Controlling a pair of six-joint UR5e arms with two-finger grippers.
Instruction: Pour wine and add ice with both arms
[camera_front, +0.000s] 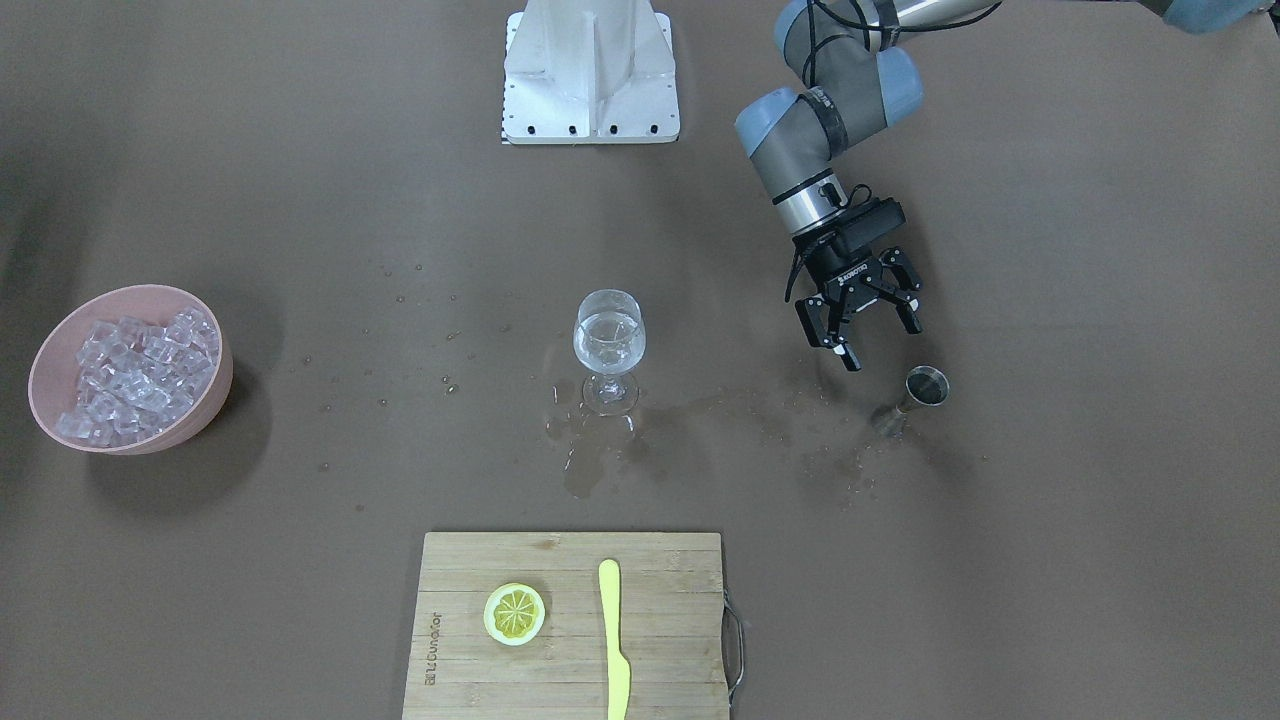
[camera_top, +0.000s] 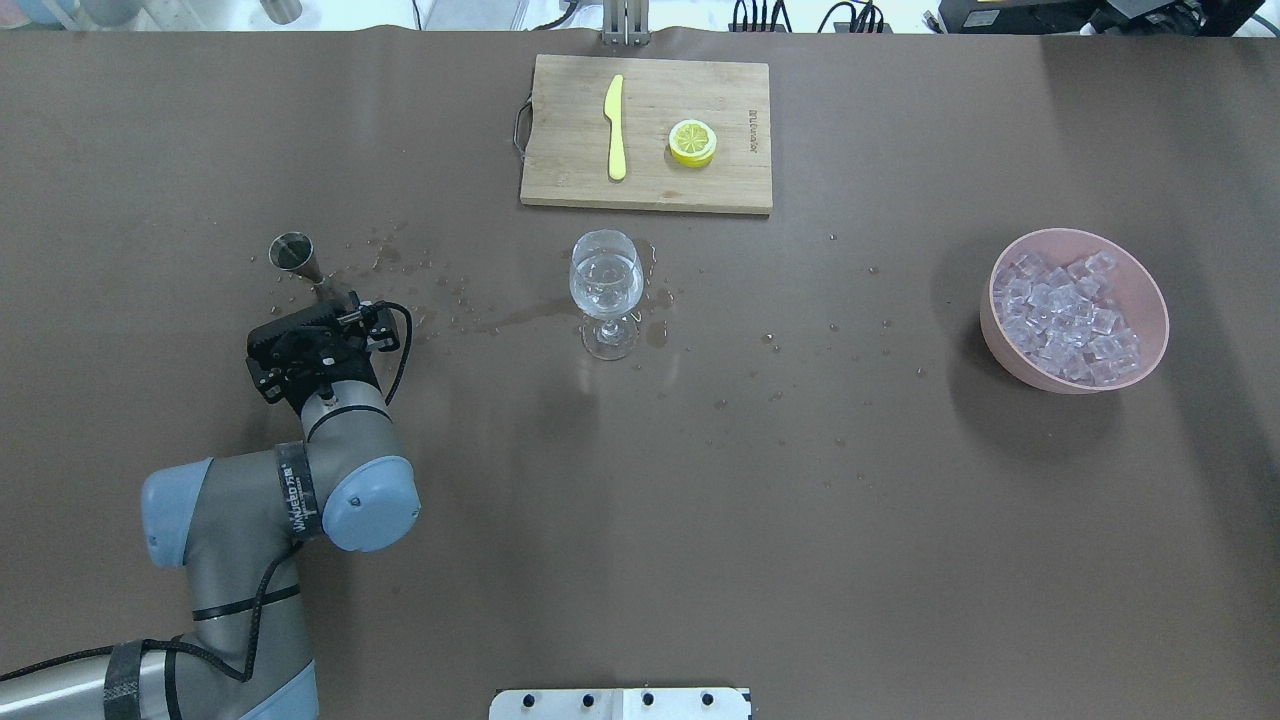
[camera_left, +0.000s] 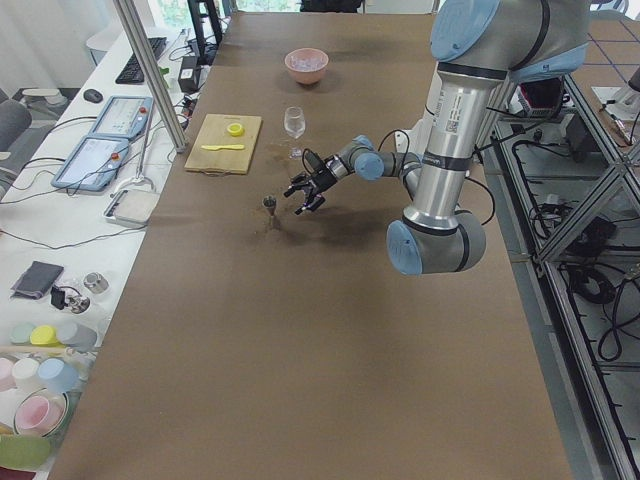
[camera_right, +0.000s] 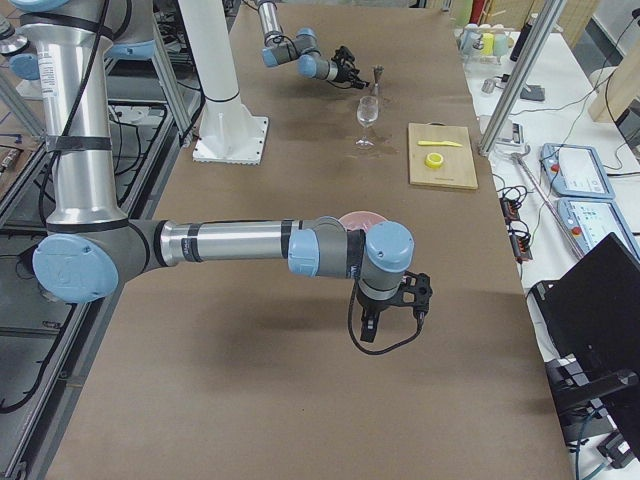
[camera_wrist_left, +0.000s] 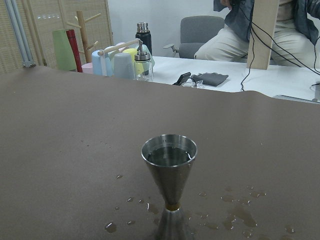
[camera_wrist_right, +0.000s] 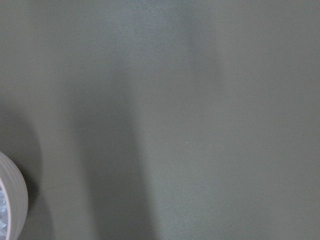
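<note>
A: Surface status?
B: The brown table (camera_front: 1050, 560) is seen wet. Puddles are pooled round the foot of the glass (camera_front: 609, 350). A trail of drops is spread from there to the jigger (camera_front: 925, 388), and more drops are scattered on the bowl side.
A: Wine?
B: A fair amount of wine (camera_front: 607, 338) is held in the glass, which is stood upright mid-table between the jigger and the bowl (camera_front: 215, 400). A little liquid is also seen in the jigger, which is upright.
A: Ice?
B: The ice (camera_front: 135, 375) is piled in the pink bowl, well apart from the glass.
A: Grippers?
B: The left gripper (camera_front: 882, 343) is spread wide with nothing held. It is hung just beside the jigger, not touching. The right gripper (camera_right: 405, 298) is shown only in the side view, over bare table near the bowl. It is spread open. A bit of the bowl's rim is caught at the lower left of its wrist view.
A: Rest of the table?
B: The board (camera_front: 660, 600) is laid at the operators' edge, with a lemon slice (camera_front: 514, 613) and a yellow knife (camera_front: 613, 640) on it, apart. The white base (camera_front: 590, 75) is fixed at the robot's edge.
A: Room?
B: Past the operators' edge a white bench (camera_wrist_left: 280, 85) is seen, with cups (camera_wrist_left: 122, 65), a bottle (camera_wrist_left: 144, 37) and a wooden rack (camera_wrist_left: 82, 30) on it. A person (camera_wrist_left: 220, 47) is seated behind it.
</note>
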